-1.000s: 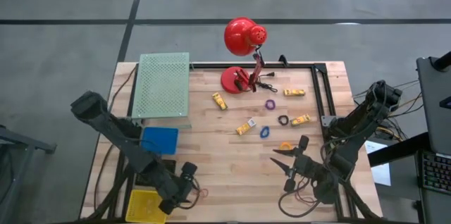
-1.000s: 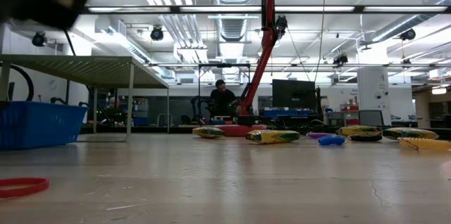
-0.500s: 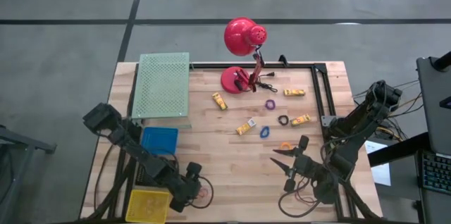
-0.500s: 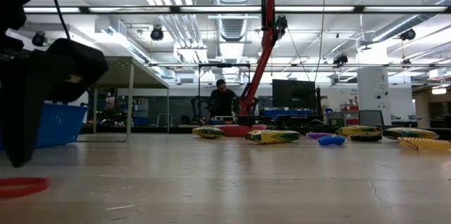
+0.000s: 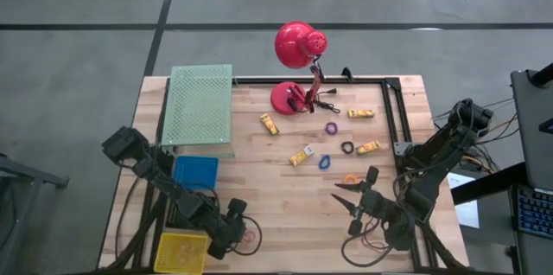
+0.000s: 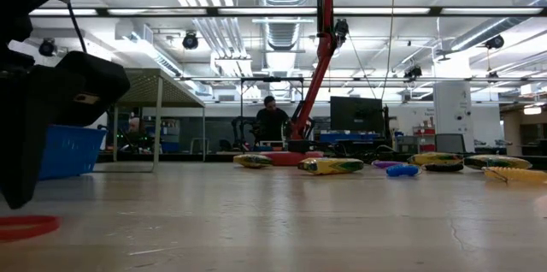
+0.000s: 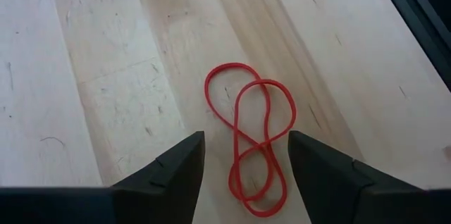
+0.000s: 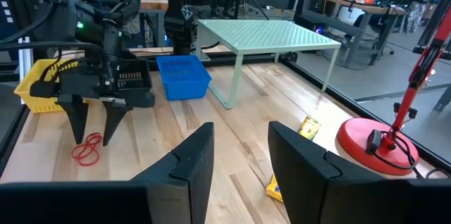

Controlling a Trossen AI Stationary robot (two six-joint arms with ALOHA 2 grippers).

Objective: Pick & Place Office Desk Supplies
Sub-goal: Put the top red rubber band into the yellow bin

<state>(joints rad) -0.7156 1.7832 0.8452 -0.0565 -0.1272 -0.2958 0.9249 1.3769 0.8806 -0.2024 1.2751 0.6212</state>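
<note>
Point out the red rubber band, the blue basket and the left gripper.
red rubber band (image 7: 255,136): left wrist view, on the crossing of its loops.
blue basket (image 8: 182,76): right wrist view, on its front wall.
left gripper (image 8: 90,134): right wrist view, midway between its open fingertips, above the band.

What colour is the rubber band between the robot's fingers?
Red. The rubber band shows best in the left wrist view.

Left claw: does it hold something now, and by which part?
Nothing is held. The left claw stands open above the red rubber band, which lies on the table.
</note>
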